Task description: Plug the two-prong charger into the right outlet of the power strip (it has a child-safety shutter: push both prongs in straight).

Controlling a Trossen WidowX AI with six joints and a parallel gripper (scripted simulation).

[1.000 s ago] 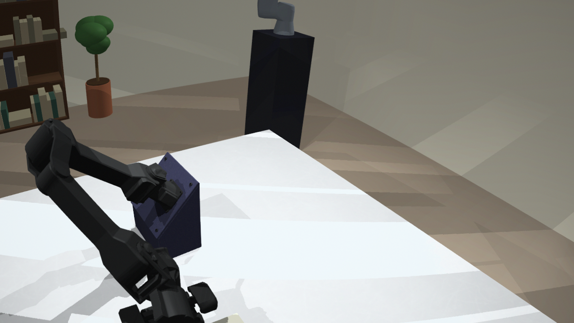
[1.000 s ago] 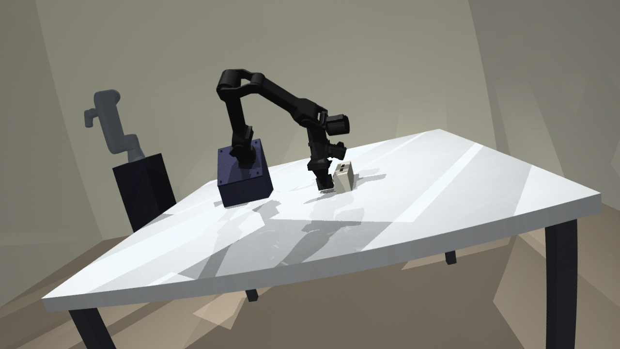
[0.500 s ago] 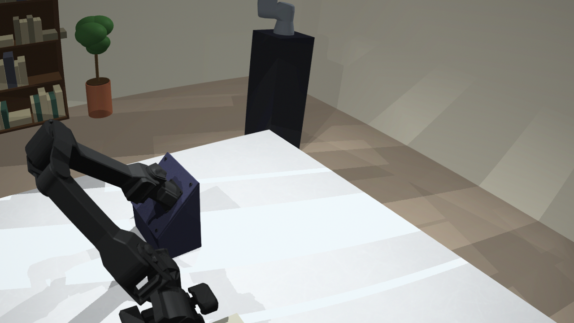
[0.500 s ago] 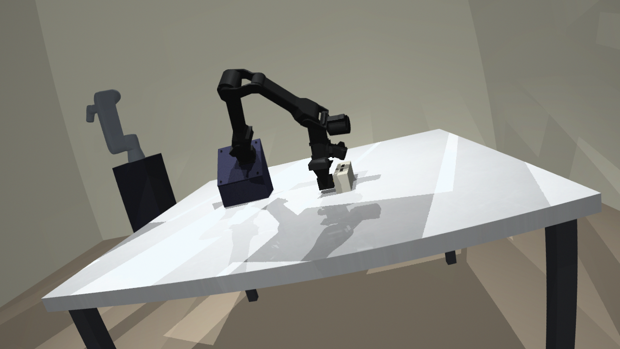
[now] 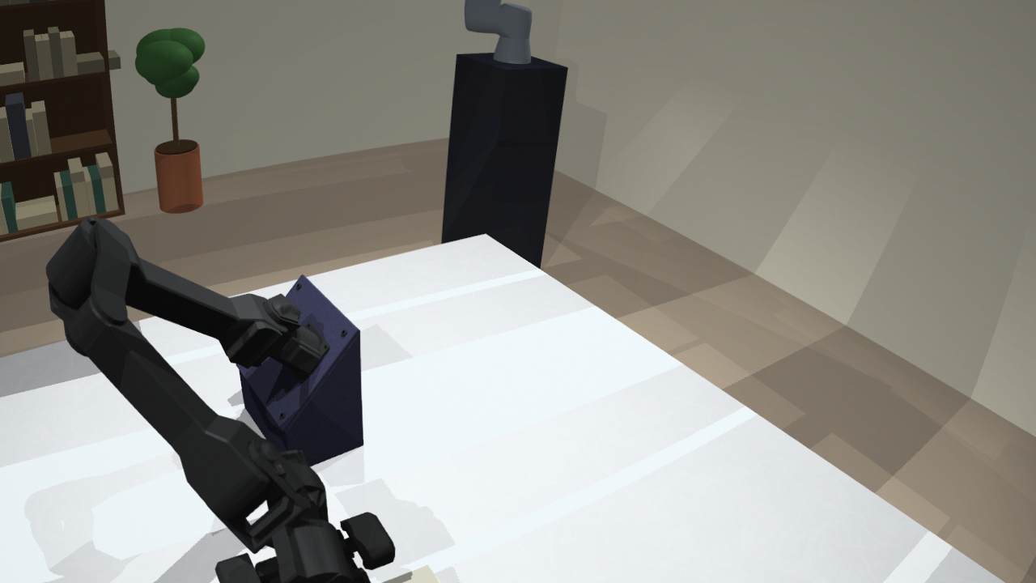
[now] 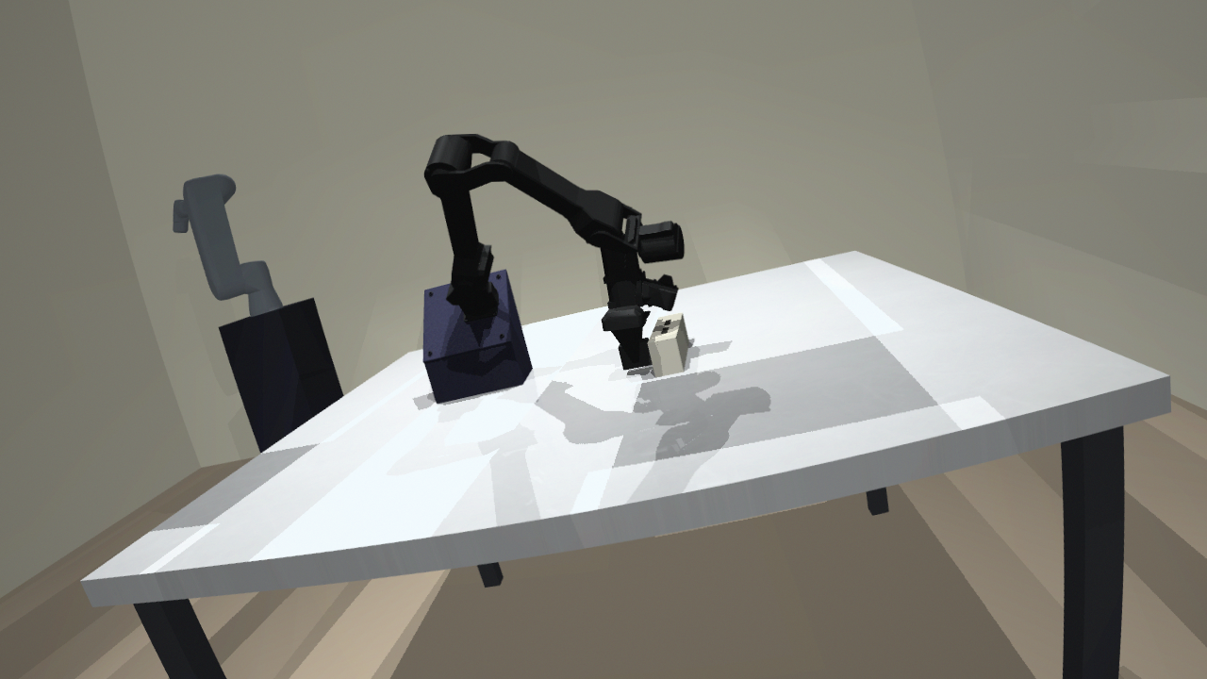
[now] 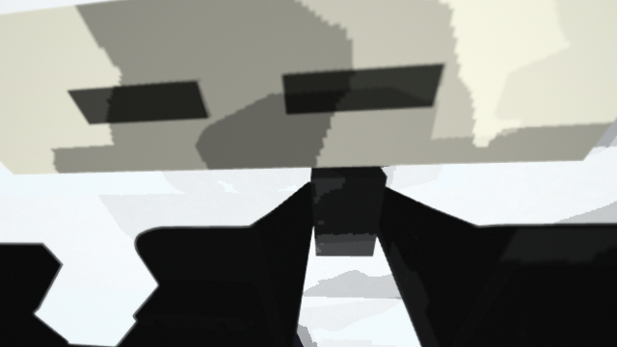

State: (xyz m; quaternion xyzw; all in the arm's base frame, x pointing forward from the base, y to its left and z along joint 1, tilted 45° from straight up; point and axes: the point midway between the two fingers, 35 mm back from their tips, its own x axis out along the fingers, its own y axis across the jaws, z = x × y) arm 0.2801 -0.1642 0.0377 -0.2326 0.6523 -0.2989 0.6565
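jaws [image 6: 635,358]: clenching the black charger [image 7: 348,207] | charger: sitting at the near face of the cream power strip [image 6: 669,346] [image 7: 241,140], prongs hiding from view | strip: standing on the white worktop [image 5: 579,435] [image 6: 844,379]

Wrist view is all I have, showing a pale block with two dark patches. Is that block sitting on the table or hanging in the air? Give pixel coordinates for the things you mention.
Observer: The exterior view shows the power strip [image 5: 423,576] [image 6: 670,352] [image 7: 386,135] sitting on the table [image 5: 507,406] [image 6: 928,435] [image 7: 72,212].

Visitor: Any other robots around?

Observer: A gray arm [image 5: 514,25] [image 6: 210,240], on a black stand [image 5: 499,159] [image 6: 278,367] beyond the table.

Visitor: Anything green?

Observer: A potted plant [image 5: 166,61], beside a bookshelf [image 5: 110,101].
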